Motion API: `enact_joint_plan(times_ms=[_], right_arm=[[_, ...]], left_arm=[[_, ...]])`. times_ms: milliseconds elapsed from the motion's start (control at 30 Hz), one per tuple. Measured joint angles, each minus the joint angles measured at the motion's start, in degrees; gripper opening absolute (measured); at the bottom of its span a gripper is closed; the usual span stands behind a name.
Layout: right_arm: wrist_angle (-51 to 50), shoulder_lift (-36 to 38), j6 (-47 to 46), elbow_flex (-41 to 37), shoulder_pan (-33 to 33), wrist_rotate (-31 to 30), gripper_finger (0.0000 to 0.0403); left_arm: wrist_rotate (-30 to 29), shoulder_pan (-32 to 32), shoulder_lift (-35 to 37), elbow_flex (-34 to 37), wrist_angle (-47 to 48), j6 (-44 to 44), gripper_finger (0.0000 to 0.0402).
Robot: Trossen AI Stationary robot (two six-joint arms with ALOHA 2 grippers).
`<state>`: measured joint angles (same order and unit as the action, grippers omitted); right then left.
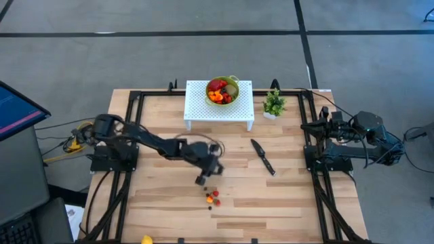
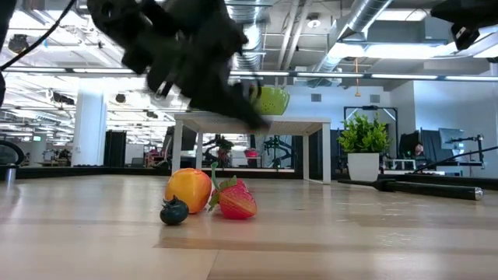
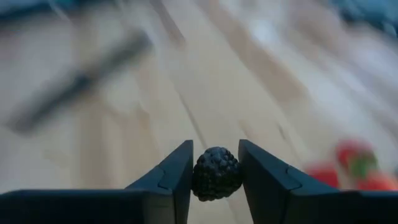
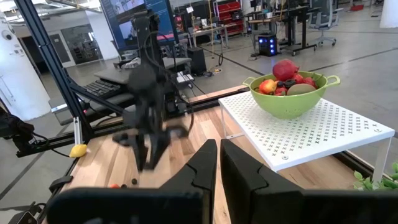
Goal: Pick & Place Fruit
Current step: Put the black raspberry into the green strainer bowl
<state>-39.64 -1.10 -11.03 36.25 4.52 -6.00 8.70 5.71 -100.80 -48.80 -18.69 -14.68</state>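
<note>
Left gripper [image 1: 204, 177]: positioned just below frame centre in the high view, above bare wood. Fingers [image 3: 176, 176] are clamped on a dark purple blackberry [image 3: 216, 173], which sits between the two pads at lower centre of the left wrist view. In the low view the arm appears in the upper left, raised off the table [image 1: 285, 203]; the held berry cannot be made out there.

Loose fruit on table: small cluster just below the left gripper in the high view, lower centre. The low view resolves 4 items: orange fruit [image 2: 189, 189], two red strawberries on its right, dark blueberry [image 2: 173, 211] in front of the orange, lower left of the others. One yellow fruit [image 1: 146, 239] lies apart at the bottom edge of the high view, left of centre.

Green bowl [image 1: 232, 84]: on a white perforated stand [image 1: 196, 105], upper centre of the high view. It already holds red, orange and dark fruit, plus a brown-green piece [image 4: 301, 89] seen in the right wrist view, upper right.

Right gripper [image 4: 219, 163]: parked at the right edge of the high view, approx. mid-height, by the frame rail. Fingers together, nothing between them.

Other items: black knife [image 1: 262, 156] right of centre in the high view; small potted plant [image 1: 274, 104] just right of the stand.
</note>
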Motion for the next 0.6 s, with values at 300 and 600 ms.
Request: enact_joint_plan(times_ms=[300, 600], right_arm=[[0.0, 0.0, 0.0, 0.0, 0.0, 0.0, 0.0017], [0.0, 0.0, 0.0, 0.0, 0.0, 0.0, 0.0017]], left_arm=[[-11.5, -9.7, 14.6, -0.2, -21.5, 0.1, 0.0112], [-13.8, -25.6, 18.3, -6.4, -23.0, 1.1, 0.0116]])
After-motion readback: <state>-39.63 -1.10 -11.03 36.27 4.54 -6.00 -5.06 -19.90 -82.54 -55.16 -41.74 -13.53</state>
